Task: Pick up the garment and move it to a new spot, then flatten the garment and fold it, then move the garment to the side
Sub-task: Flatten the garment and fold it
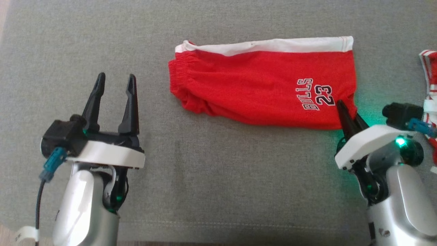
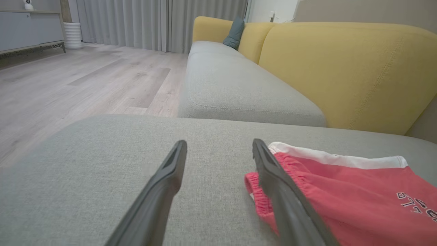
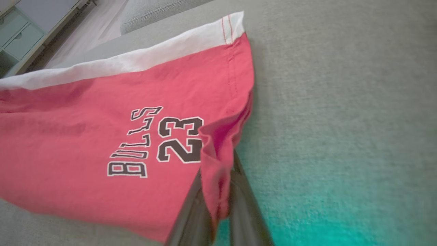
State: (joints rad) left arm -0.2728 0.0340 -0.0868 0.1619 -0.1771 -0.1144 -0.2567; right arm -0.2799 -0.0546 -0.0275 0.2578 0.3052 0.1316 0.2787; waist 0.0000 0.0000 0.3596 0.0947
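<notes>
The right gripper (image 3: pixel 218 177) has its fingers clamped on a pinch of red fabric at the hem corner of the shorts (image 1: pixel 266 85), beside the "BULLS 23" print at the centre right of the head view. The fold stands up between the dark fingers in the right wrist view. The left gripper (image 1: pixel 116 78) hovers at the lower left of the head view, fingers spread wide and holding nothing, well apart from the gathered waistband at the left end of the shorts.

The shorts lie across the upper middle of the grey seat (image 1: pixel 218 184), white band along the far edge and mostly flat, bunched at the waistband. They look light, thin and limp. They should lift with little effort but will sag and drape from a single corner. The fabric may be smooth enough to slip from a shallow pinch. A second hold at the elastic waistband, the thickest part, would probably keep them spread.

A striped cloth (image 1: pixel 429 78) sits at the right edge of the head view, close to the right arm, and could snag if the shorts go that way. A yellow backrest (image 2: pixel 341 68) and a teal pillow (image 2: pixel 234 34) show in the left wrist view, with wood floor (image 2: pixel 85 78) beyond the seat's edge.
</notes>
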